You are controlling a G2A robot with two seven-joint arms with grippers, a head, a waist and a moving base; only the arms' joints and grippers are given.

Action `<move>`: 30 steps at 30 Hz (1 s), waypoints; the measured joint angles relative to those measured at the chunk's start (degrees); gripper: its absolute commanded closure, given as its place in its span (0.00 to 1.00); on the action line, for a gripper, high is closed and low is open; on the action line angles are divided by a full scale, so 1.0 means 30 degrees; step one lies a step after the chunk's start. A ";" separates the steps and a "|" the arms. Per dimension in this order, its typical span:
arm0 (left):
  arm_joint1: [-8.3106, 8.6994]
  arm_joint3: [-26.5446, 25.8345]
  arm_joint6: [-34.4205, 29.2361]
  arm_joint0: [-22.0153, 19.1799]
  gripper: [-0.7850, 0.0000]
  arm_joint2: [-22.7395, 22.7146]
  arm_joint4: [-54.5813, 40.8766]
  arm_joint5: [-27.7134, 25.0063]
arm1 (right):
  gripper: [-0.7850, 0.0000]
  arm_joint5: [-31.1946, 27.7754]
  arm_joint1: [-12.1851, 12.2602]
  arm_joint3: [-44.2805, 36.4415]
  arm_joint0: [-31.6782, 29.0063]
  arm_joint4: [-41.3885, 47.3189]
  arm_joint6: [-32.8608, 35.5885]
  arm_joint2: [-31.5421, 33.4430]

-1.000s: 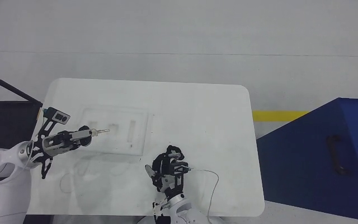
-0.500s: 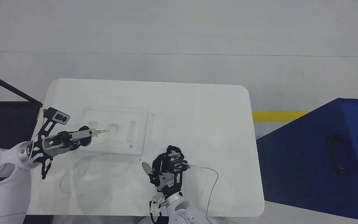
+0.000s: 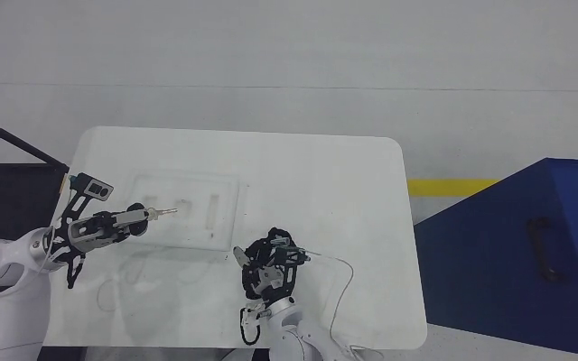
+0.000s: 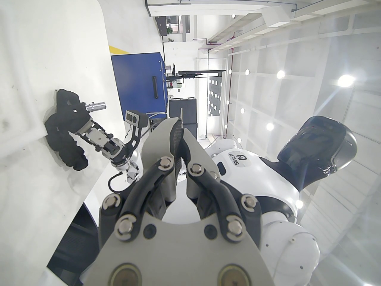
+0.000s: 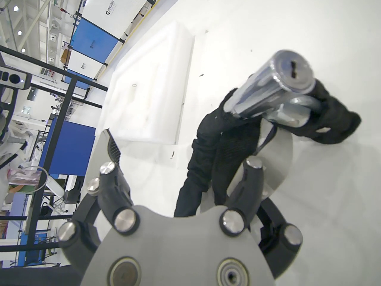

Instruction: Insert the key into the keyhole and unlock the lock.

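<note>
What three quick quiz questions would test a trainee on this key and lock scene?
1. True or false: the key is already in the keyhole.
2. The left gripper is: A) open, B) shut on the key, C) resting on the table.
3. Fill in: in the top view, the key hangs over the white ____.
Key: 1 false; 2 B; 3 tray.

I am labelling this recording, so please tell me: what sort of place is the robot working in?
Probably a robotics test hall or factory-style lab: a white work table, blue partition panels and a yellow floor line suggest it.
</note>
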 measured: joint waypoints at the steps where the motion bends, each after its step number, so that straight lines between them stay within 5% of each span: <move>1: 0.0000 0.0000 0.0000 0.0000 1.00 0.0000 0.0000 0.0000 | 0.18 0.0057 -0.0082 0.0214 0.0119 0.0126 -0.0127 0.0084; 6: 0.0000 0.0000 0.0000 0.0000 1.00 0.0000 0.0000 0.0000 | 0.25 0.0578 -0.0338 0.0742 0.0304 0.0394 -0.0868 0.0489; 23: 0.0000 0.0000 0.0000 0.0000 1.00 0.0000 0.0000 0.0000 | 0.05 0.0966 0.0107 -0.1666 -0.0692 -0.0449 -0.0235 0.4120; 30: 0.0000 0.0000 0.0000 0.0000 1.00 0.0000 0.0000 0.0000 | 0.03 -0.0281 0.0631 -0.4380 -0.3330 -0.1330 0.0904 0.4895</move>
